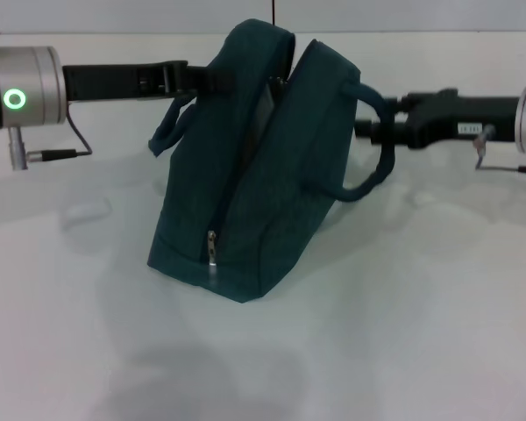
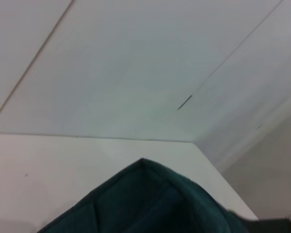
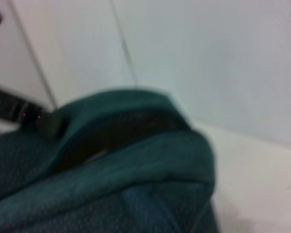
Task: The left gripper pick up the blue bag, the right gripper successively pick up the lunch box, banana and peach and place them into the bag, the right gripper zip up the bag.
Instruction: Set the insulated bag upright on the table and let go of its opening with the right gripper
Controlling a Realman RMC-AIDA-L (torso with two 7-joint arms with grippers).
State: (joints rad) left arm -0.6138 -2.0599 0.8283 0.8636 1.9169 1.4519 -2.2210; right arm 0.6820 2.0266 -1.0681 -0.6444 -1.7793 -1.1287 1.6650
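1. Tabletop (image 1: 421,333): plain white surface, bare in the nearest part of the head view; it carries the bag at centre.
2. Zip pull (image 1: 211,248): small metal tab hanging low on the near end of the bag, at the bottom of the zip line.
3. Blue bag (image 1: 254,175): dark teal-blue fabric, standing on its base at the middle of the tabletop and leaning toward the robot's right. The top is parted along the zip, with a dark gap showing between the two sides. One carry handle (image 1: 168,127) droops on the robot's left side; the other handle (image 1: 377,149) loops out on the right side.
4. Left hand (image 1: 197,77): black, reaching in level from the left and meeting the upper left edge of the bag. It appears to be pinching the fabric there, though the fingertips are hidden by the cloth.
5. Right hand (image 1: 366,118): black, reaching in level from the right, at the right handle loop. It is partly open.
6. Wall (image 2: 136,63): pale panels beyond the far edge of the tabletop.
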